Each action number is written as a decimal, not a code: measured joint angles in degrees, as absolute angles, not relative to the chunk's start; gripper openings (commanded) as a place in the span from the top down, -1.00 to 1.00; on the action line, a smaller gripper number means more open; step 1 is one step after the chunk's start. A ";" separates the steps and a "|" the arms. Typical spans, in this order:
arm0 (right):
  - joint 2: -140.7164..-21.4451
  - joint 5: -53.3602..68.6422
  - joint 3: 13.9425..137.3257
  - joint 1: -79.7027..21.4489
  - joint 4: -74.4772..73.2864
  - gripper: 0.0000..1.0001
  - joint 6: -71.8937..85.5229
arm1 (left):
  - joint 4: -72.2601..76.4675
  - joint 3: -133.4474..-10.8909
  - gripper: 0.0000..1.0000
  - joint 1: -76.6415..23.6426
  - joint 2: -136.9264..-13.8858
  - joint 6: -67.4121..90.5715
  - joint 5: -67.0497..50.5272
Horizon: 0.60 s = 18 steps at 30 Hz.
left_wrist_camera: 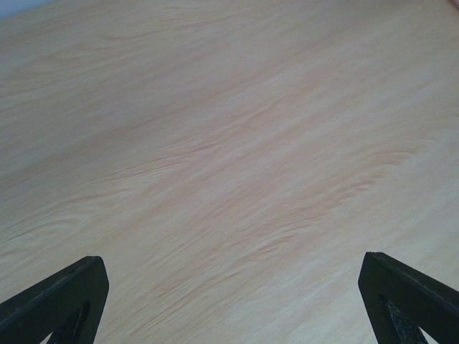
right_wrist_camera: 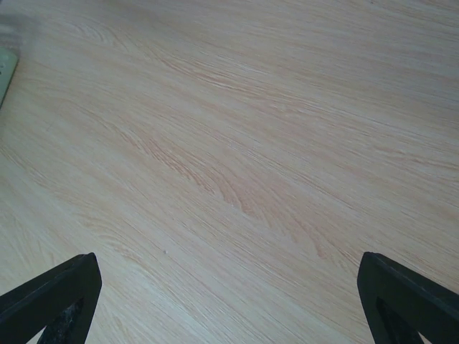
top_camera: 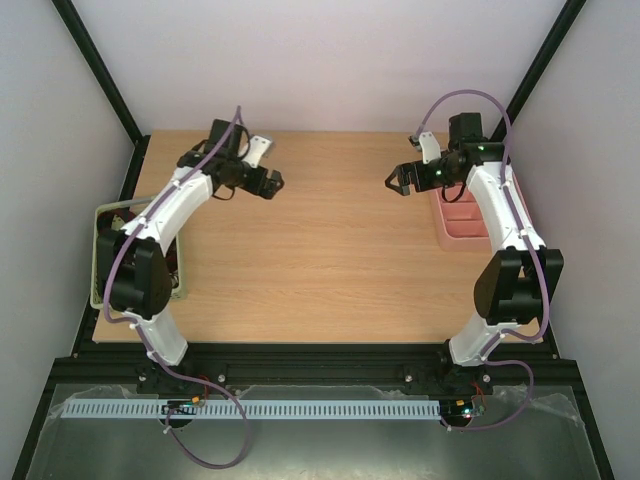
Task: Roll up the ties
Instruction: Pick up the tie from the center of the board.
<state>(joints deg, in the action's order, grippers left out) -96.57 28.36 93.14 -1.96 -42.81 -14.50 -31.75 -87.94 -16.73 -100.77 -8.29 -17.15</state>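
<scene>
The ties show only as dark bits (top_camera: 178, 282) inside the pale green mesh basket (top_camera: 99, 262) at the table's left edge, mostly hidden under my left arm. My left gripper (top_camera: 272, 183) hovers open over the bare wood at the back left, holding nothing. Its wrist view shows two black fingertips wide apart (left_wrist_camera: 231, 261) above plain tabletop. My right gripper (top_camera: 396, 181) faces it from the back right, also open and empty (right_wrist_camera: 228, 258). No tie lies on the table or between either pair of fingers.
A pink divided tray (top_camera: 452, 226) stands at the right edge, partly under my right arm. A corner of the green basket (right_wrist_camera: 4, 66) shows at the left of the right wrist view. The wooden table (top_camera: 320, 250) spans between basket and tray.
</scene>
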 measured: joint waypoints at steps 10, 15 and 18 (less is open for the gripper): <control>-99.24 29.54 94.24 -4.69 -44.82 -0.97 -16.75 | -29.69 -79.92 -0.98 6.17 -88.03 -2.92 -14.70; -101.43 29.54 96.97 -5.87 -46.33 -0.97 -17.87 | -26.44 -72.53 -0.98 15.11 -78.43 4.36 -11.90; -102.43 29.36 98.41 -6.04 -46.83 -0.97 -18.15 | -24.84 -68.73 -0.97 18.02 -76.58 7.90 -10.46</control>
